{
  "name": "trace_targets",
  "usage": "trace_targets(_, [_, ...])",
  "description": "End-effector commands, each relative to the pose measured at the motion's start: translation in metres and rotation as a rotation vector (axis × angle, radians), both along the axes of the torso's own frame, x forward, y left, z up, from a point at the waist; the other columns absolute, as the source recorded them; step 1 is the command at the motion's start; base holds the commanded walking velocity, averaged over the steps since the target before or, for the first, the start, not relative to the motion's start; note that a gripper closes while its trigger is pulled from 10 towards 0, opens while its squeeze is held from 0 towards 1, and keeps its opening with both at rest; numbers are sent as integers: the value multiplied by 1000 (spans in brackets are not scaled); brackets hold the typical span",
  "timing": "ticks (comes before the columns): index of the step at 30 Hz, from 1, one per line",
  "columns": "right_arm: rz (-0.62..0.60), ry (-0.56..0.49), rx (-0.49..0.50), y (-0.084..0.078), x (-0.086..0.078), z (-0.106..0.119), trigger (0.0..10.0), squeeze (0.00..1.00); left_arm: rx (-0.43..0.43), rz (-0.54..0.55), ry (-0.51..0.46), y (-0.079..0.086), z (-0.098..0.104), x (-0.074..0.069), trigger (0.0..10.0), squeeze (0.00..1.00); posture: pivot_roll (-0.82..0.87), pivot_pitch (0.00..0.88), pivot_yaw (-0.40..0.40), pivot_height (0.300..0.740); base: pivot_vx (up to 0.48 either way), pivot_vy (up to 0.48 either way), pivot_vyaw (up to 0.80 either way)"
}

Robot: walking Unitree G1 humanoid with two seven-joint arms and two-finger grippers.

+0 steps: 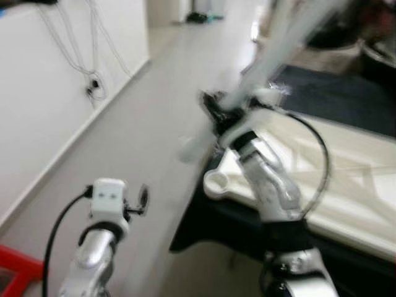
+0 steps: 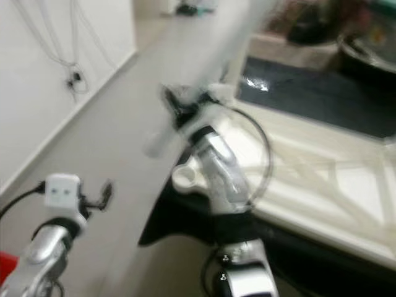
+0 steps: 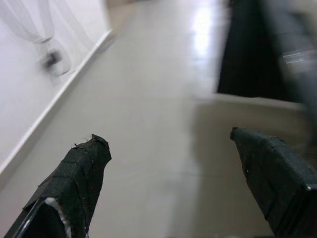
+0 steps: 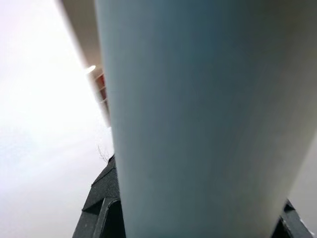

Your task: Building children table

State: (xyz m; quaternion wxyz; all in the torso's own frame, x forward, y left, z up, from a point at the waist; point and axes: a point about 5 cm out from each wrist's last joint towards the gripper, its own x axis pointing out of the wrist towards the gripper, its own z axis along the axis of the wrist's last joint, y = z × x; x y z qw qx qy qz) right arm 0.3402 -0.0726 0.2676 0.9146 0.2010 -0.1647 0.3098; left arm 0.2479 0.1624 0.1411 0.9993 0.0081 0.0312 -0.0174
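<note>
The white tabletop (image 1: 346,179) lies upside down on a dark mat (image 1: 334,93), its round leg socket (image 1: 216,182) at the near corner. The right gripper (image 1: 213,110) clasps a pale table leg (image 1: 278,43), raised slantwise above that socket. The left gripper (image 3: 173,163) hovers over bare floor (image 1: 142,124), fingers (image 3: 79,173) spread, holding nothing.

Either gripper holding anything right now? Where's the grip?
The right gripper is shut on a pale table leg, gripped near its lower end. The left gripper is open over the floor, holding nothing.
</note>
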Motion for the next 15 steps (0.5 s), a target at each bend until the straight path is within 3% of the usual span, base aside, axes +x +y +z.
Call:
trace_targets(1, [-53, -3, 25, -17, 1, 0, 10000, 0, -6, -31, 3, -7, -2, -1, 10000, 0, 116, 73, -64, 740, 0, 0, 0])
trace_targets(8, [-63, -11, 15, -18, 4, 1, 10000, 0, -7, -46, 8, -13, -4, -4, 10000, 0, 115, 71, -66, 740, 0, 0, 0])
trace_targets(15, [-126, -6, -33, -31, 19, 0, 10000, 0, -26, -76, 5, -25, -2, -7, 10000, 0, 113, 70, -65, 740, 0, 0, 0])
